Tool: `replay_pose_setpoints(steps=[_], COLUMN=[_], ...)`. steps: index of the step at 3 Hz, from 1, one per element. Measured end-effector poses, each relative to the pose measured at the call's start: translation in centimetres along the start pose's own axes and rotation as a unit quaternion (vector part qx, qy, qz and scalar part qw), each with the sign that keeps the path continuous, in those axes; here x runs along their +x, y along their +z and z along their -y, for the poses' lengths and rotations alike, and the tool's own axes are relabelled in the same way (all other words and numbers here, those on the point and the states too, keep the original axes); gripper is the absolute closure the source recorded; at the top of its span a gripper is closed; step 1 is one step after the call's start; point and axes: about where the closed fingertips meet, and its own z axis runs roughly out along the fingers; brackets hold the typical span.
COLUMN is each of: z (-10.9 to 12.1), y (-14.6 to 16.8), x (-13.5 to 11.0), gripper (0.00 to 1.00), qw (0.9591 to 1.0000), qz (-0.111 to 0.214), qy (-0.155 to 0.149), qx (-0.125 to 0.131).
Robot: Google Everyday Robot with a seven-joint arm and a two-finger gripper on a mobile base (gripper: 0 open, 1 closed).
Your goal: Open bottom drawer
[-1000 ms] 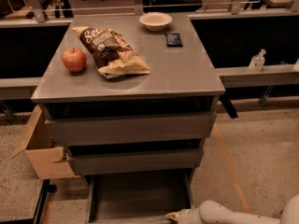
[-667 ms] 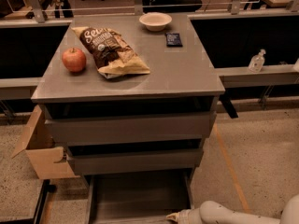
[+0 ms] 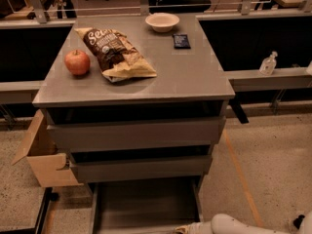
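The bottom drawer point(image 3: 146, 201), lowest of 3, is seen pulled out at 6 o'clock. The gripper point(image 3: 187, 228) is set at its front edge, its grasp impossible to tell. Overpulling could drag the tray off its runners.

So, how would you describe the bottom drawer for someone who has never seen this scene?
Find the grey cabinet with an apple and a chip bag on top; three drawers stack below. The bottom drawer is the lowest, with the pincer at its front right. Unlike the middle drawer and top drawer, it is pulled far out, so its shallow tray shows.
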Motion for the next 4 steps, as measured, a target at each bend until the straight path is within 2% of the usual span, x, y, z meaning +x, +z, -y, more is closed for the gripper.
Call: replay_pose_setpoints(steps=[1, 2, 4], z=[-1.26, -1.18, -1.19], y=[-0.11, -0.09, -0.08], x=[0.76, 0.76, 0.75], gripper=[1.00, 1.00, 0.49], qw=[1.0000, 1.0000, 1.0000], qz=[0.002, 0.002, 0.002], qy=[0.009, 0.009, 0.009], qx=[-0.003, -0.004, -0.004])
